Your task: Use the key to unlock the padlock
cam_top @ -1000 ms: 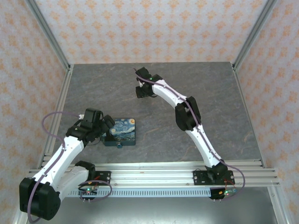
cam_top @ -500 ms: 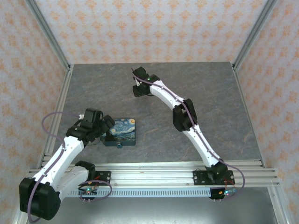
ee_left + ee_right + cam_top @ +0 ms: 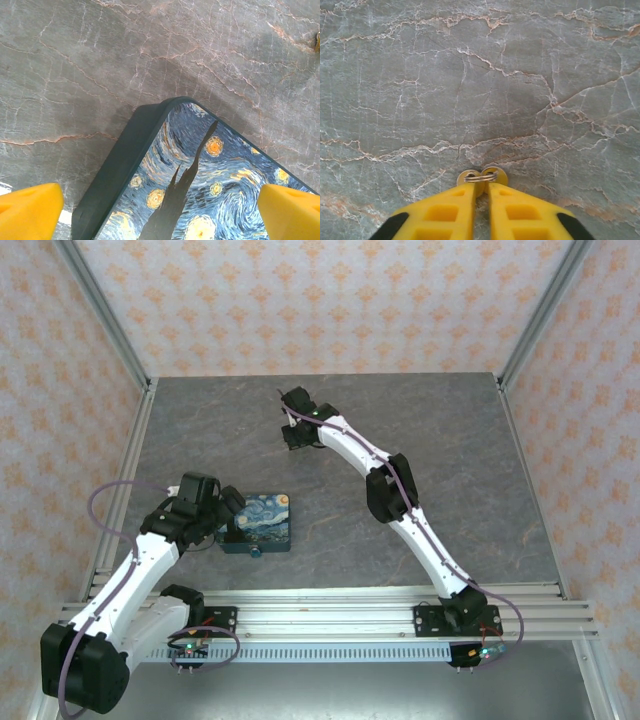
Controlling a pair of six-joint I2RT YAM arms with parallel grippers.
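Starry-night box (image 3: pixel 265 520), grey marbled table (image 3: pixel 450 440), patterned walls (image 3: pixel 320 300)

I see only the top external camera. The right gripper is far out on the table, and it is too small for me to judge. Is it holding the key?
Observer: The right wrist camera shows the right gripper nearly closed, with the key, two gold heads on a small ring, sticking out at its tips. It looks gripped.
Operator: And is the left gripper closed on the box?
Observer: No. On the left wrist camera the left gripper stands wide open, and one corner of the painted box lies under its gap.
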